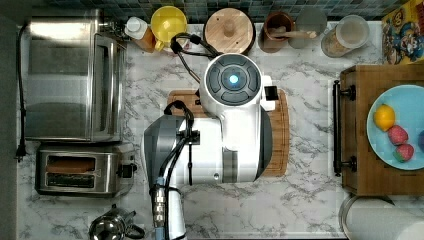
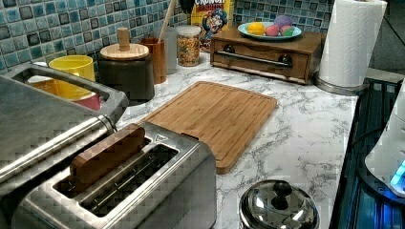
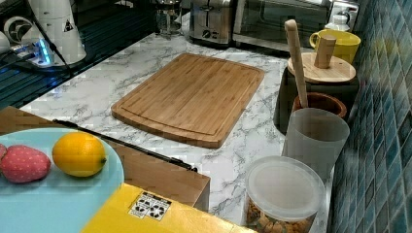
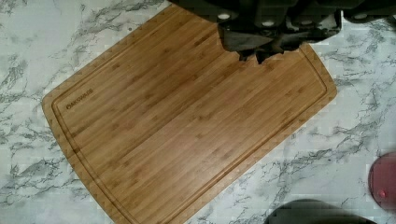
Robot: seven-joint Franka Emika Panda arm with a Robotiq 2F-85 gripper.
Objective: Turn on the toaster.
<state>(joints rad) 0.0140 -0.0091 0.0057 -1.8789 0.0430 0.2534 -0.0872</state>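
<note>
- Toaster (image 1: 77, 173): brushed-steel two-slot unit at the top view's lower left, on the marble counter (image 1: 310, 75), just beside the larger toaster oven (image 1: 70, 77); a brown slice (image 2: 107, 153) stands in one slot
- Lever knob (image 1: 126, 170): black, on the end of the toaster facing the cutting board; judged not yet pressed, since the slice sits high in its slot
- Gripper (image 4: 261, 44): hangs above the bamboo cutting board (image 4: 187, 116), well apart from the toaster; whether the fingers are parted or closed cannot be told, as they appear as one dark mass
- Risk: the kettle lid (image 2: 279, 205) stands near the toaster's lever end; a low approach could knock it
- Risk: a push off the knob's centre could slip off it or shove the light toaster along the smooth marble instead of latching
- Risk: the oven's protruding handle (image 2: 62, 81) lies close to the likely path; a wide swing could strike it
- Surface: white-grey veined marble, hard and slick, board lying flat at its centre
- Room: blue-green tiled backsplash (image 2: 43, 28); along it a yellow mug (image 1: 168, 22), wood-lidded canister (image 1: 229, 30), utensil pot (image 3: 318, 104), cereal jar (image 2: 188, 45) and cereal box (image 1: 402, 35)
- Wooden drawer box (image 2: 260, 52) carries a blue plate (image 1: 400, 97) of fruit; paper towel roll (image 2: 351, 40) next to it
</note>
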